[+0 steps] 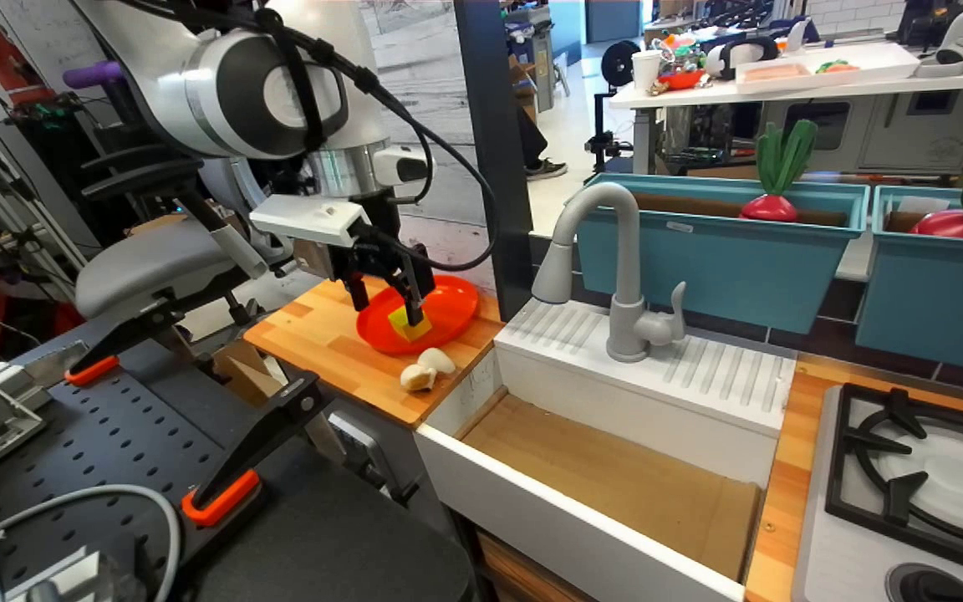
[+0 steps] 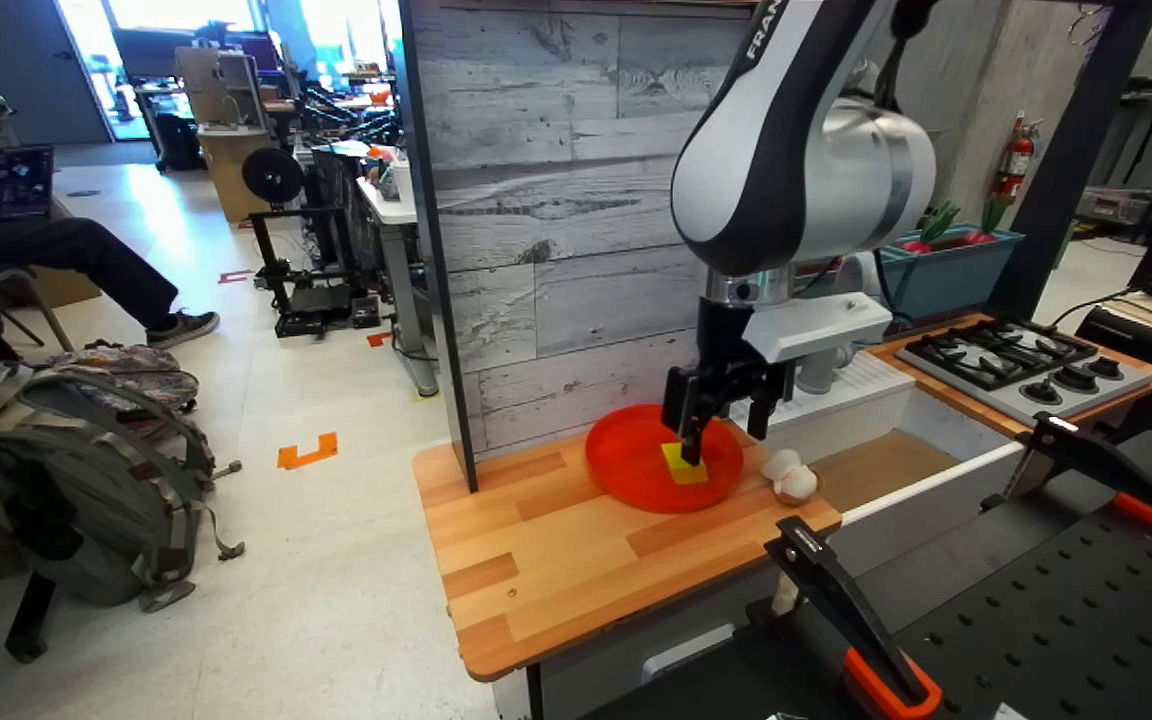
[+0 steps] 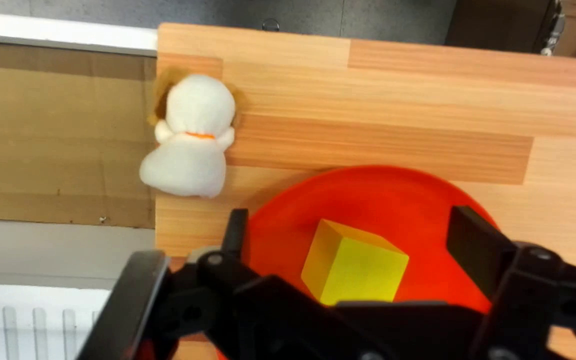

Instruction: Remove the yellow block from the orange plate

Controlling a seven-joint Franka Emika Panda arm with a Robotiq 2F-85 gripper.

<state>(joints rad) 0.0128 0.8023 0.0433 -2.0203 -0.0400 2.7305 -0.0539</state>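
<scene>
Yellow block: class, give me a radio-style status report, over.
End effector open, nothing gripped. Yellow block on orange plate. White plush toy beside plate, probably not in the way.

The block (image 3: 365,265) apparently rests on the plate (image 3: 393,197), near the toy (image 3: 190,150).

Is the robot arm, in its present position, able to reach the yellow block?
Probably yes: the gripper is open, the wrist view shows the yellow block between its fingers, and nothing seems in the way.

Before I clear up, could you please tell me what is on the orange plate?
The yellow block sits on the orange plate. The plate beneath it is covered, and the gripper hides more of the plate in the wrist view.
</scene>
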